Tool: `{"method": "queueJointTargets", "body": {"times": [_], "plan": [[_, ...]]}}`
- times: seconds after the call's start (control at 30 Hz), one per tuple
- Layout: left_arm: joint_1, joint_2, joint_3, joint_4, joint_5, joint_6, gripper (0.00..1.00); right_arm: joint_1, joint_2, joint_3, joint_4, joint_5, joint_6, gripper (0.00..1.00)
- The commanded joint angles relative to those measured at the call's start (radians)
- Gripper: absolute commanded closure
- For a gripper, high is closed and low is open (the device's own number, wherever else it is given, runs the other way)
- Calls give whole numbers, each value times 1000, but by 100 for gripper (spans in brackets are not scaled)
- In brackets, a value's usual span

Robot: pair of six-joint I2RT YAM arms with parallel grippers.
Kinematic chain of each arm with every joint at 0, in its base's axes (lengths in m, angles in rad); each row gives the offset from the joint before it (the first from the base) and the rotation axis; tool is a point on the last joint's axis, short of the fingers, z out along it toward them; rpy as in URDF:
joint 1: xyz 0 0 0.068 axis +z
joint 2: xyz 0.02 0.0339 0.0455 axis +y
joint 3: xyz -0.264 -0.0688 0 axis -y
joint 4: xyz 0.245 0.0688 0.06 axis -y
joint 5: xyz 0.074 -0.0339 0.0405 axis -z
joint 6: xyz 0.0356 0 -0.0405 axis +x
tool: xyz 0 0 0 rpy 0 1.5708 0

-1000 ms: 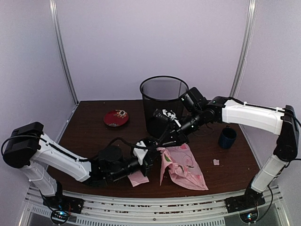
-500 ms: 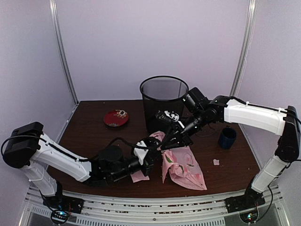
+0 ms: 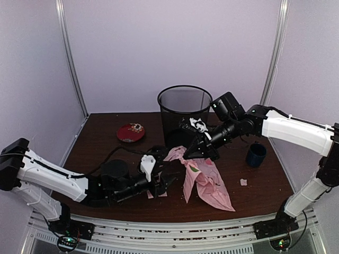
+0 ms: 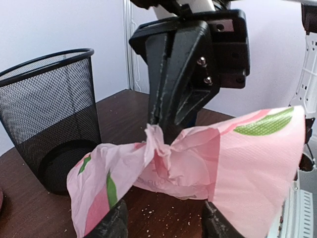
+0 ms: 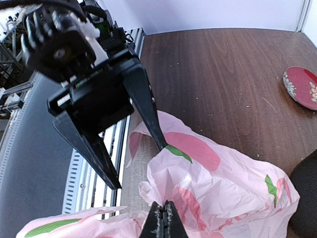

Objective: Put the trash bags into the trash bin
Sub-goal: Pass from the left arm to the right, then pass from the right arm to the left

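The trash bag [image 3: 204, 177], pale pink with red and green prints, hangs crumpled above the table in front of the trash bin [image 3: 184, 114], a black mesh basket. My right gripper [image 3: 186, 155] is shut on a gathered fold at the bag's upper left edge and holds it off the table; the pinch shows in the right wrist view [image 5: 163, 210]. My left gripper [image 3: 161, 177] is open just left of the bag. In the left wrist view the bag [image 4: 237, 163] hangs before its spread fingers [image 4: 111, 223], with bare table between them. The bin [image 4: 49, 124] stands at the back centre of the table.
A red patterned plate [image 3: 131, 132] sits at the back left, also in the right wrist view [image 5: 302, 87]. A dark-blue mug [image 3: 256, 155] stands right of the bin. A small pale scrap [image 3: 243, 182] lies near the right edge. Crumbs dot the wood.
My left gripper has opened, let go of the bag and drawn back left. My right gripper has shut on the bag's edge and lifted it slightly.
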State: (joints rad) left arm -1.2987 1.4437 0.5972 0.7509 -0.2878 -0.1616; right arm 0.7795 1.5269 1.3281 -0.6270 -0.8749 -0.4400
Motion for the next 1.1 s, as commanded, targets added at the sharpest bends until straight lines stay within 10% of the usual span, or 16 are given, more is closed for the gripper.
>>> {"method": "queueJointTargets", "body": {"times": [0.0,0.37,1.07], "plan": [[17,-62,15,-79,58,-200,47,14,-42,-20,-42,108,-87,100],[135,7,54,52,414,-420,100,59,-80,-42,-29,221,-103,100],[200,154,105,165,501,-610,71,68,-100,-82,34,281,-67,100]]}}
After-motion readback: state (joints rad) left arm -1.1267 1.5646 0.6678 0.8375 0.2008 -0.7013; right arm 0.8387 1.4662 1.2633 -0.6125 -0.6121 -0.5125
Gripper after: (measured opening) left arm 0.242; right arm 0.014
